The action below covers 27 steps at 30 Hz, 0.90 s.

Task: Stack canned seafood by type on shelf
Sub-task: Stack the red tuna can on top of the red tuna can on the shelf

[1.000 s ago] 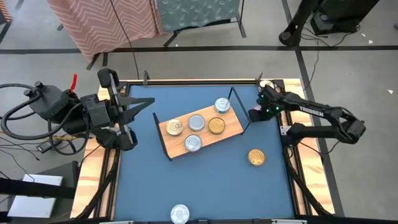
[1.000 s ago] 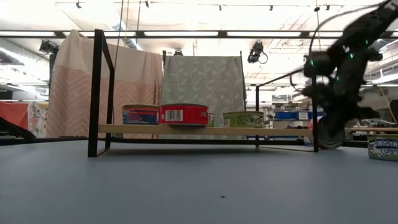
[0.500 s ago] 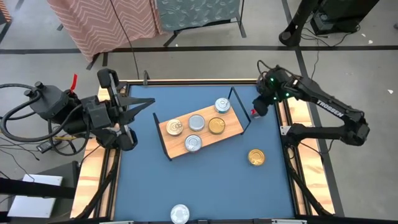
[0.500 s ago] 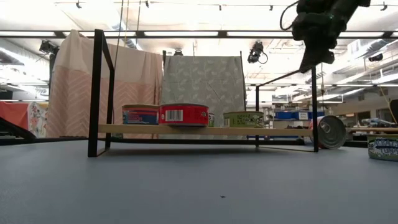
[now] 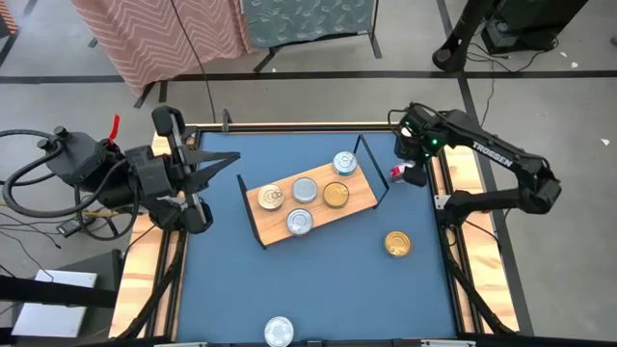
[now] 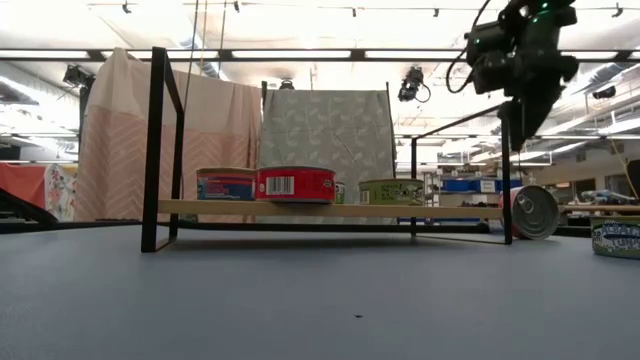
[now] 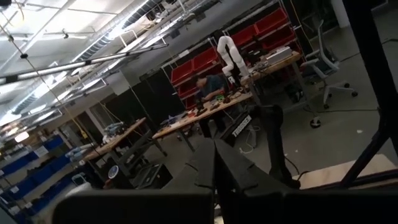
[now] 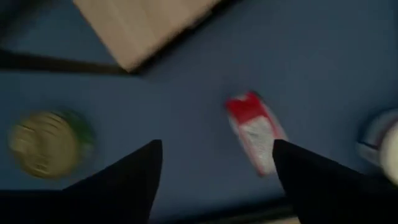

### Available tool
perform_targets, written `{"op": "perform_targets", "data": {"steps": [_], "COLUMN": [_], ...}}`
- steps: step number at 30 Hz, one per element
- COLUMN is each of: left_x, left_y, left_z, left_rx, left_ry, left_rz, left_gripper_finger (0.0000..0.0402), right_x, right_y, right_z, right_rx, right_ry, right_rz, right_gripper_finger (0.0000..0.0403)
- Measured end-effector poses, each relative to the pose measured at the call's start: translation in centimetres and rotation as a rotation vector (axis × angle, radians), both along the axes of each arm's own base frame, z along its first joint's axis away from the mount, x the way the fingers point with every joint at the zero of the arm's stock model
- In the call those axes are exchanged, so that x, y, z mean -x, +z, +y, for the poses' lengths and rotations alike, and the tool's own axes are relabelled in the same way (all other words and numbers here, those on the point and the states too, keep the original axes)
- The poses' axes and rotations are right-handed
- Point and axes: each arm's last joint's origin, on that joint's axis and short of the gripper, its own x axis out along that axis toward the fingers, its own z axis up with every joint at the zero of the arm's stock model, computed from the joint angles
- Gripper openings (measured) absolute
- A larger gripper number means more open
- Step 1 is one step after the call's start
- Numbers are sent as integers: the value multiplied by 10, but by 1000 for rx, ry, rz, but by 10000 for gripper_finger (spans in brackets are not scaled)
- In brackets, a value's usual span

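The shelf [image 5: 310, 204] stands mid-table with several silver- and gold-lidded cans lying flat on its board. A red-sided can [image 5: 402, 173] stands on its edge on the table just beyond the shelf's right end [image 6: 535, 212], lid facing the near side. My right gripper [image 8: 217, 149] hangs open above it, pointing down, touching nothing [image 6: 520, 120]. A gold can [image 5: 396, 243] and a silver can [image 5: 278, 331] lie flat on the table. My left gripper [image 5: 229, 157] waits shut, raised at the table's left side.
The shelf's black wire end frame [image 5: 374, 173] stands close to the upended can. Another can [image 6: 615, 238] shows at the right edge of the low view. Open blue table lies near the front between the shelf and the silver can. Wooden rims [image 5: 461, 173] bound the table.
My right gripper has opened over the red can beside the shelf's right end, risen well above it and rolled about its own axis. The can has stayed where it was, standing on its edge on the table.
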Motion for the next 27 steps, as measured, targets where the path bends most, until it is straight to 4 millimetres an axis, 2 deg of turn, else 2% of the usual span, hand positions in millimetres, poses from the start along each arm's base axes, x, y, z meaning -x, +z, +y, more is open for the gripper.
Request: {"op": "perform_targets", "data": {"steps": [5, 13, 18, 23, 27], "left_x": [-2, -8, -11, -10, -11], "left_y": [-1, -4, -6, -6, -6], "left_z": [-1, -6, -8, -7, -8], "left_rx": [5, 0, -5, 14, 15], "left_ry": [-1, -5, -3, -3, -3], "left_rz": [2, 15, 24, 18, 18], "left_gripper_finger": [6, 6, 6, 6, 6], "right_x": [-8, -18, -12, -2, 2], "right_y": [-7, -23, -23, -16, -15], "right_z": [-12, -28, -30, -28, -26], "right_rx": [82, 94, 71, -3, -37], "right_ry": [52, 77, 28, -48, -58], "right_rz": [34, 105, 132, 39, 31], "right_gripper_finger": [339, 335, 335, 331, 328]}}
